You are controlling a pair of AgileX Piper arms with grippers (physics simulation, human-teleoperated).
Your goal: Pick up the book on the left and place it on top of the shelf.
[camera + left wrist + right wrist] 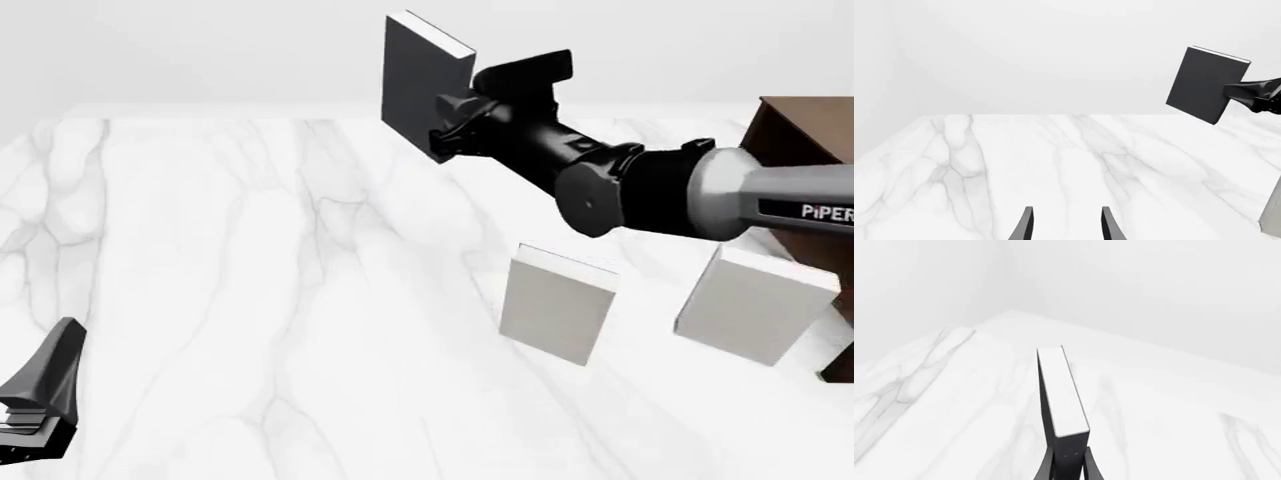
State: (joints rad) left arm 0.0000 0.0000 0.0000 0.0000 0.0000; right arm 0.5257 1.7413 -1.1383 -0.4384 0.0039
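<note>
The dark charcoal book (408,85) with white page edges is held high above the table, upright and slightly tilted. My right gripper (451,118) is shut on its lower right edge. The right wrist view shows the book's white page edge (1062,392) between the fingers. The book also shows in the left wrist view (1204,83). The dark brown shelf (801,140) stands at the far right, partly hidden by the right arm. My left gripper (1065,226) is open and empty, low over the table near the front left corner (40,385).
Two light grey-white books stand on the marble table: one (558,302) right of centre, one (755,304) close in front of the shelf. The right arm stretches from the right edge across above them.
</note>
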